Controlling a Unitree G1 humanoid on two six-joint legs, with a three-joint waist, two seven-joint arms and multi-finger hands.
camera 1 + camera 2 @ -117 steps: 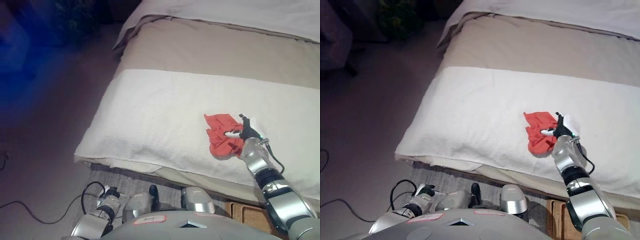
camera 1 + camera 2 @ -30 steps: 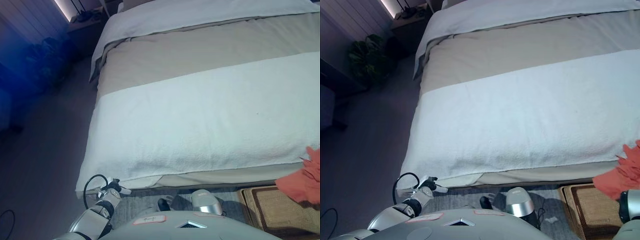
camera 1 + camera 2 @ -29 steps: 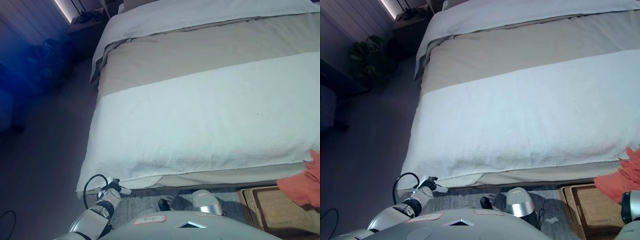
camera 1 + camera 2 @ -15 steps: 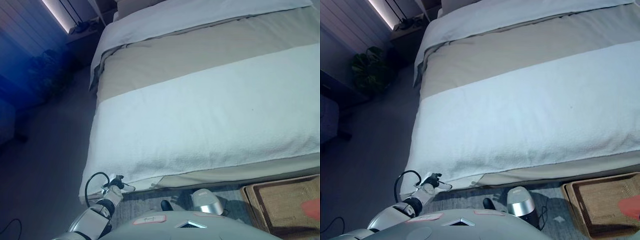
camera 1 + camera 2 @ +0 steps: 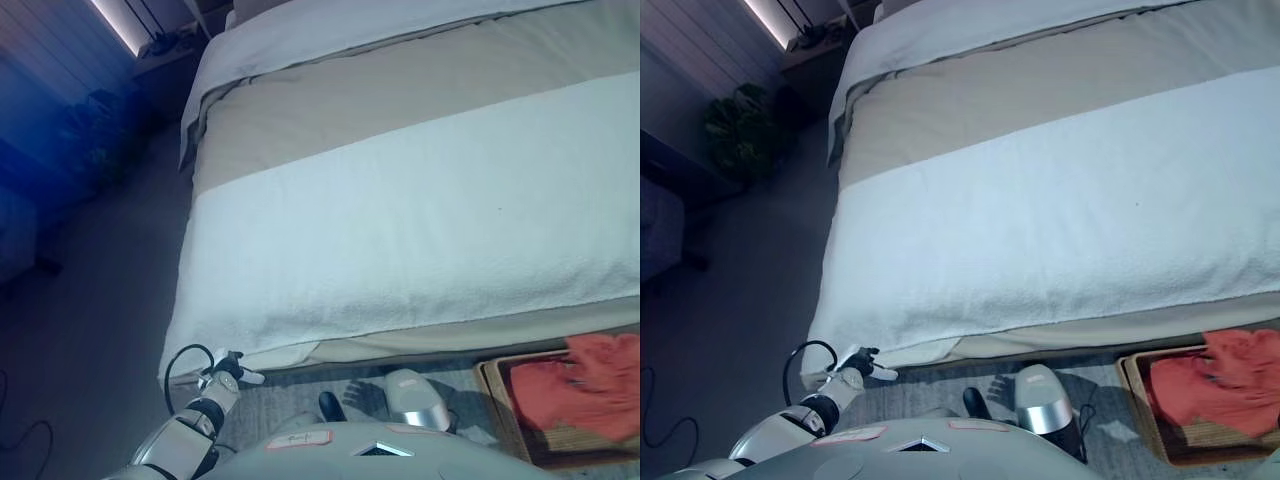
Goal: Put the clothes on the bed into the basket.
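Note:
A red garment (image 5: 588, 386) lies crumpled in the woven basket (image 5: 493, 397), which stands on the floor by the bed's near edge at the lower right; the garment (image 5: 1222, 384) partly drapes over the far rim. No clothes show on the bed (image 5: 420, 230). My left hand (image 5: 228, 369) hangs low by the bed's near left corner, fingers relaxed and empty. My right hand shows in neither view.
The bed has a white blanket (image 5: 1070, 230) across its near part, a beige band (image 5: 1040, 90) behind it and a pale sheet beyond. A dark plant (image 5: 733, 127) stands at the far left by the wall. Open carpet lies left of the bed.
The red garment, held above the basket at the right edge a second ago, now lies in the basket. The right arm has left the views. The camera has shifted.

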